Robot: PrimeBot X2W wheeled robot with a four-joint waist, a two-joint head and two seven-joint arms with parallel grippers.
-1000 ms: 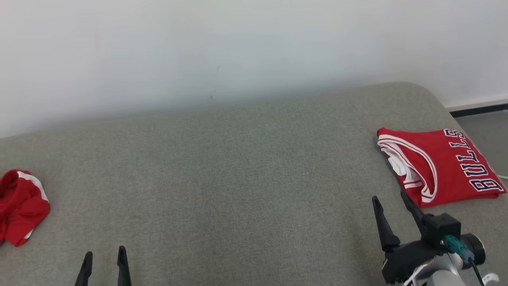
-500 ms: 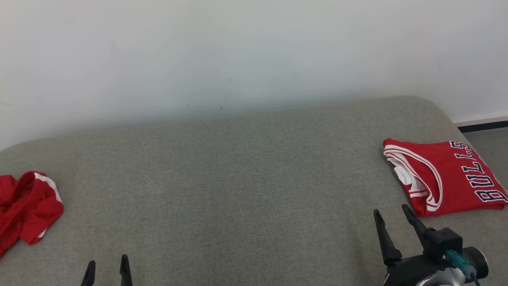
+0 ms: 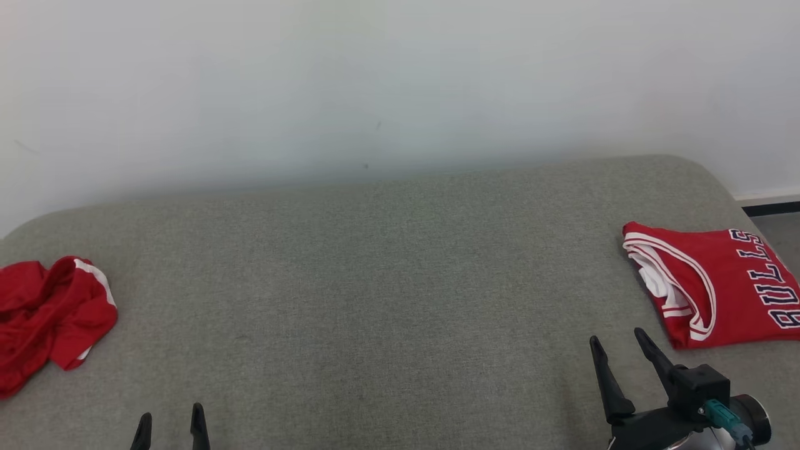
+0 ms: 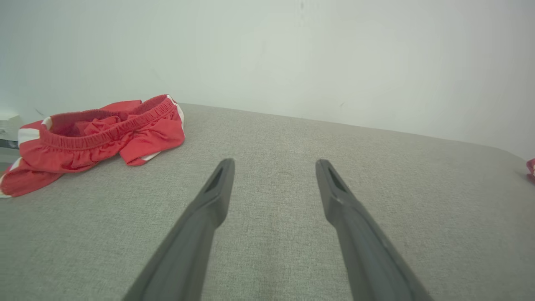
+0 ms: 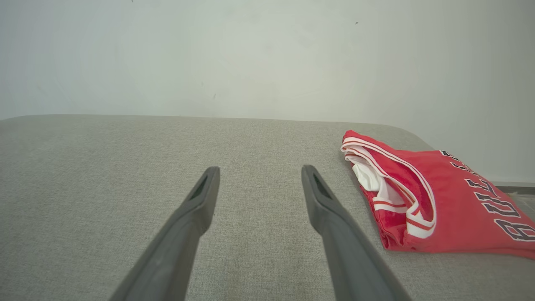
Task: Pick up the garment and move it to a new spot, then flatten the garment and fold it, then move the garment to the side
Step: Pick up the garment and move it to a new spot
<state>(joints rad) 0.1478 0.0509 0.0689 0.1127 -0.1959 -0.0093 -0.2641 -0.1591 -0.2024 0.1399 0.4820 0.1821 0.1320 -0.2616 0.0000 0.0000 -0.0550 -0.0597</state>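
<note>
On the cushion (image 3: 375, 281), the shorts (image 3: 55, 312) lie at the left end. The jersey (image 3: 728, 297) lies at the right end, well apart.

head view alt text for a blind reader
A grey cushioned surface against a white wall holds a folded red Bulls jersey at far right and crumpled red shorts at far left. The left hand and right hand, open and empty, show at the bottom.

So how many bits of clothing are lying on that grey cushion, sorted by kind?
Folded red jersey: 1
Crumpled red shorts: 1
Total: 2, both red with white trim.
</note>
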